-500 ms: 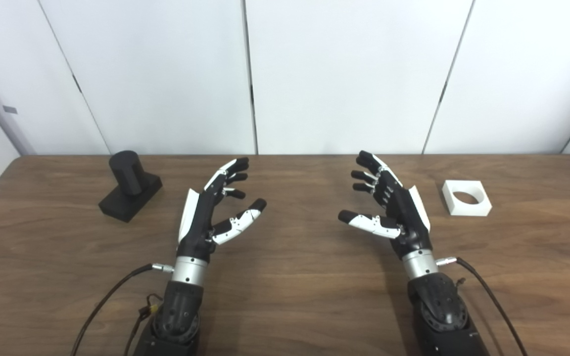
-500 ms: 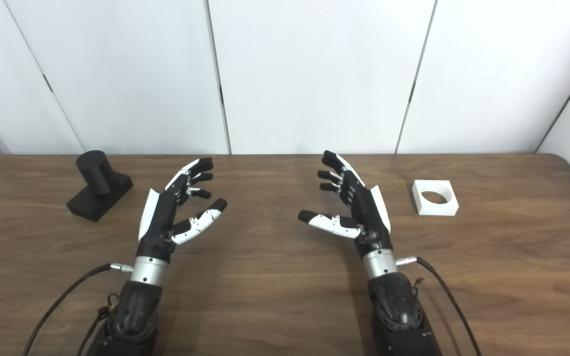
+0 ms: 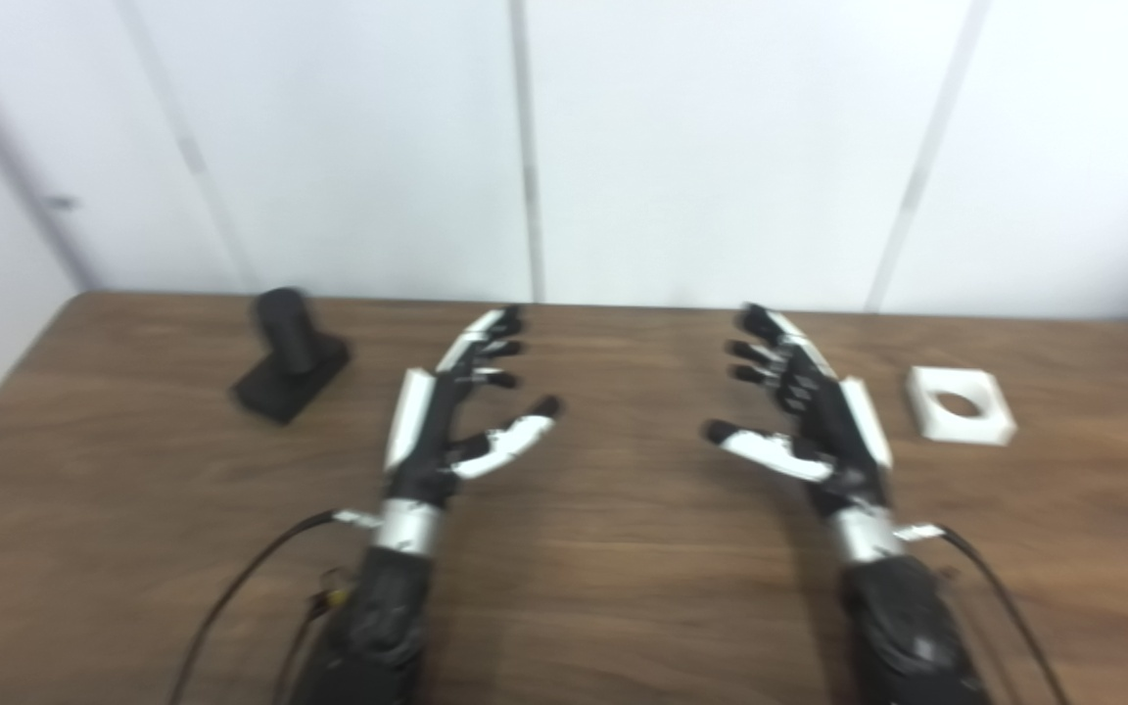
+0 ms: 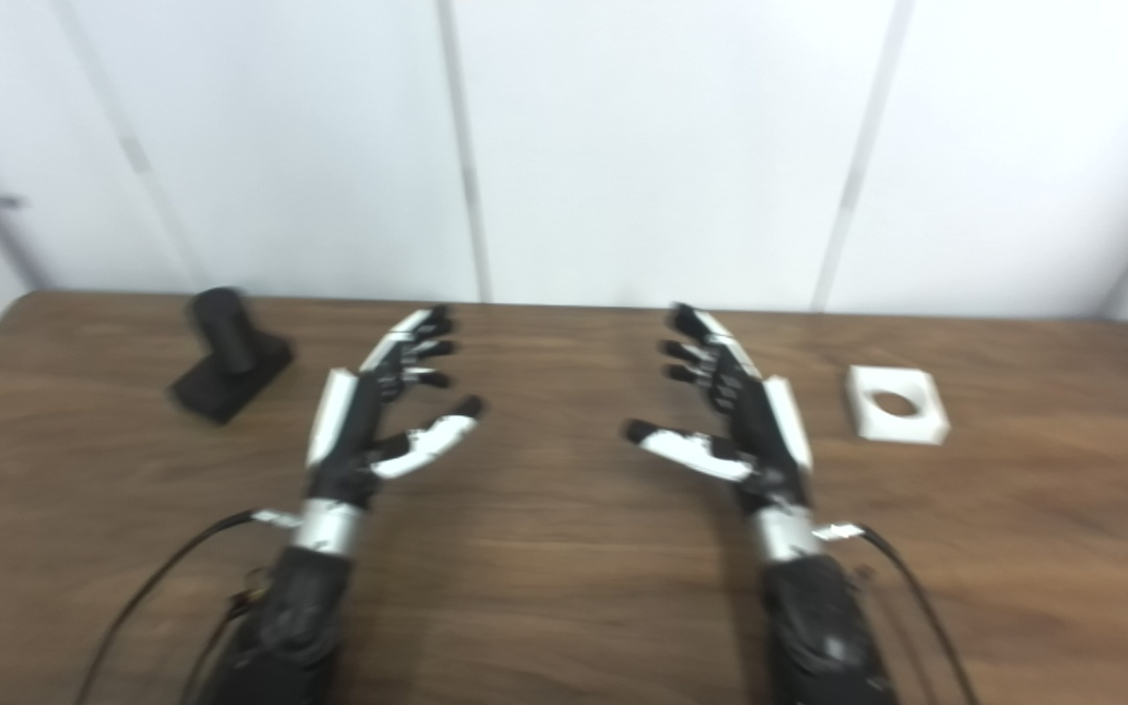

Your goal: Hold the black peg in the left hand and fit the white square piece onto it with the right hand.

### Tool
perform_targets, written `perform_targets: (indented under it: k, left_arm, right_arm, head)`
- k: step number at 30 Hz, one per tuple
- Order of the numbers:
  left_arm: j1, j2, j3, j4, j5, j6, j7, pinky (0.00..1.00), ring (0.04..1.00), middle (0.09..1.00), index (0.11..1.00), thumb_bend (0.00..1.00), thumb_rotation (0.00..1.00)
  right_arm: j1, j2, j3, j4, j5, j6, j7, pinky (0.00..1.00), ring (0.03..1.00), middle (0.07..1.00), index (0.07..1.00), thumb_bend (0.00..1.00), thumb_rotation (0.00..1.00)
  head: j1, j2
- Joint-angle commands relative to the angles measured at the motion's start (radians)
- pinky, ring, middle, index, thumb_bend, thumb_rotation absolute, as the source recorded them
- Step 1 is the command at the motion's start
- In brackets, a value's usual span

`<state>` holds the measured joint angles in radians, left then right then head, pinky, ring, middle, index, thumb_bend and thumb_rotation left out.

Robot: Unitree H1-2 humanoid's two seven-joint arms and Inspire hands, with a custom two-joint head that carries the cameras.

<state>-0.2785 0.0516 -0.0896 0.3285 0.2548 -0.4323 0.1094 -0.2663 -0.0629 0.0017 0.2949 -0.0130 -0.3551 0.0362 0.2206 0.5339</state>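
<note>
In the left eye view, the black peg stands on its flat base at the far left of the desk, its round post upright with a slight lean in this blurred picture. It lies to the left of and a little beyond the left hand, well apart from it. That hand hovers over the desk with its fingers spread and nothing between them, palm turned inward toward the middle. So the peg sits on the back-of-hand side, and in my judgement the hand has to travel left and turn its palm toward the post before it can close round it. The post's long axis runs up from the desk, which suits a wrap from the side.

In the right eye view, the white square piece lies flat on the desk at the right, its round hole facing up. It is to the right of the right hand, level with the knuckles, near but not touching. The right hand's fingers are likewise apart and empty, palm facing inward, so the piece too lies behind the hand's back. Each thing is plainly nearer its own hand, and neither is held yet.
</note>
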Motion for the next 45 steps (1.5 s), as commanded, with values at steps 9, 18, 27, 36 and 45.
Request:
perform_targets:
  k: [9, 18, 27, 36, 45]
  left_arm:
    - [-0.038, -0.035, -0.031, 0.002, 0.088, -0.031, 0.072, 0.62, 0.773, 0.835, 0.840, 0.61, 0.26]
    - [-0.030, -0.022, -0.029, -0.065, 0.193, 0.026, 0.108, 0.52, 0.688, 0.775, 0.747, 0.61, 0.19]
    - [-0.049, 0.034, -0.013, -0.153, 0.225, 0.090, 0.087, 0.50, 0.609, 0.663, 0.679, 0.65, 0.10]
    - [-0.078, 0.092, 0.016, -0.202, 0.255, 0.140, 0.085, 0.53, 0.645, 0.684, 0.680, 0.67, 0.08]
    - [-0.079, 0.124, 0.049, -0.294, 0.366, 0.268, 0.111, 0.49, 0.606, 0.670, 0.683, 0.70, 0.15]
  right_arm:
    - [0.011, -0.054, -0.026, 0.035, 0.030, -0.056, 0.017, 0.75, 0.824, 0.891, 0.878, 0.60, 0.25]
    - [0.014, -0.056, -0.028, 0.046, 0.052, -0.061, 0.033, 0.78, 0.843, 0.894, 0.884, 0.58, 0.21]
    - [0.021, -0.057, -0.030, 0.031, 0.048, -0.037, 0.032, 0.79, 0.836, 0.892, 0.883, 0.57, 0.19]
    - [0.021, -0.055, -0.034, 0.019, 0.062, -0.026, 0.039, 0.80, 0.839, 0.892, 0.882, 0.56, 0.15]
    - [0.023, -0.056, -0.038, 0.018, 0.072, -0.023, 0.047, 0.80, 0.843, 0.898, 0.882, 0.55, 0.13]
  head:
    - [0.086, -0.032]
    - [0.093, -0.051]
    - [0.097, -0.055]
    - [0.106, -0.056]
    - [0.110, -0.052]
